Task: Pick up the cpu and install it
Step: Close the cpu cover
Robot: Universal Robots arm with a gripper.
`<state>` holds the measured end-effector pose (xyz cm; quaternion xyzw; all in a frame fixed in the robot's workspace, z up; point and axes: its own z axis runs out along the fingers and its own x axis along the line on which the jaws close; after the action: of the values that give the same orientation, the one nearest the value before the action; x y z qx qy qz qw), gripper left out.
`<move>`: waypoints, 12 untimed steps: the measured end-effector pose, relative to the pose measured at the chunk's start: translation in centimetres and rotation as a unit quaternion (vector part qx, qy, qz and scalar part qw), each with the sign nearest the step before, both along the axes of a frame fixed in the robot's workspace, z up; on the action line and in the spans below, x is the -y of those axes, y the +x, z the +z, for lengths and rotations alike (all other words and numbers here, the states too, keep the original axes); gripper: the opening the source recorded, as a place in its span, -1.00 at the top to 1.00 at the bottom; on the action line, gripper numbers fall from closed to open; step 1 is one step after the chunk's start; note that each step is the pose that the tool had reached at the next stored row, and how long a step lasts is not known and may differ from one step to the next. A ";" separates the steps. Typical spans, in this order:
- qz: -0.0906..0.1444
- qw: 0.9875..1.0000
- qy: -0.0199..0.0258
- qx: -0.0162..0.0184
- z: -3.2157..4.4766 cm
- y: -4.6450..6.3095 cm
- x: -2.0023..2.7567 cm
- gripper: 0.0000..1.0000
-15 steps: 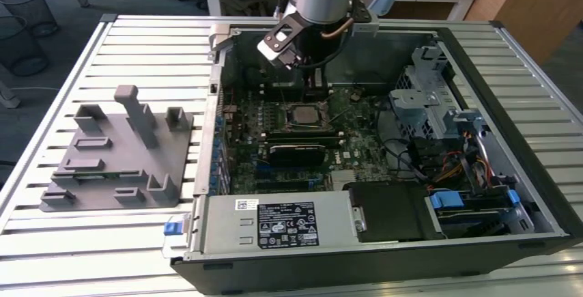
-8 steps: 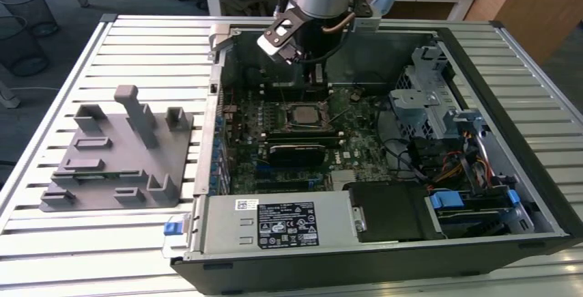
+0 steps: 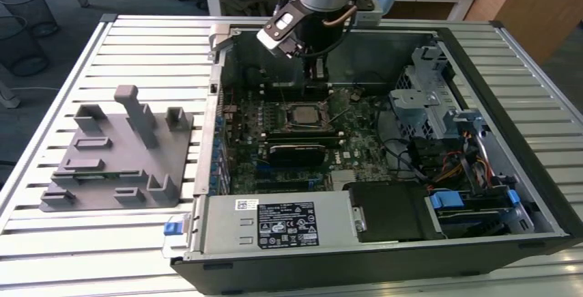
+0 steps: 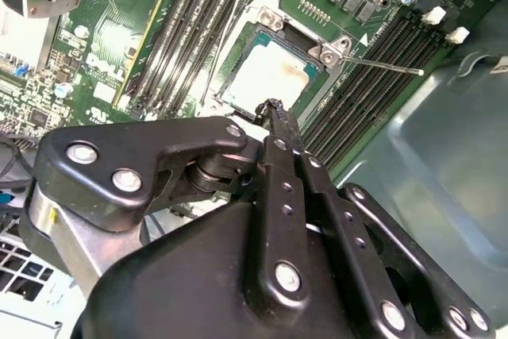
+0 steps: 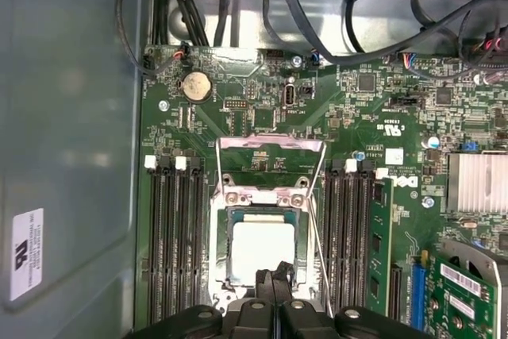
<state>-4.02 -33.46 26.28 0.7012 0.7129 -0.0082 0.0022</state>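
Silvery and flat, the cpu (image 5: 262, 250) lay seated in the open socket (image 5: 227, 196) on the green motherboard (image 5: 254, 109), and we saw our gripper (image 5: 274, 277) pinched narrow, holding nothing, just above its edge.

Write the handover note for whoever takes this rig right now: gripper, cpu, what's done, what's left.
The gripper is shut and holds nothing. Its tips are at the cpu's edge, inside the computer case; contact cannot be told.
The cpu lies flat in the socket, away from the grey fixture beside the case.
Done: cpu picked up and set in the socket.
Left: the load plate stands open and the lever is unlatched.
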 end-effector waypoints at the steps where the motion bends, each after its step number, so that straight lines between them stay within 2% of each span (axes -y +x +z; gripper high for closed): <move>1: 0.000 1.000 0.000 0.000 0.14 0.0 0.00 0.79; 4: 0.000 1.000 0.000 0.000 0.64 0.0 0.00 0.79; 12: 0.000 1.000 0.001 0.000 0.88 0.0 0.41 0.79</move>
<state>-4.02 -33.87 27.15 0.7012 0.7129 -0.0077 0.0021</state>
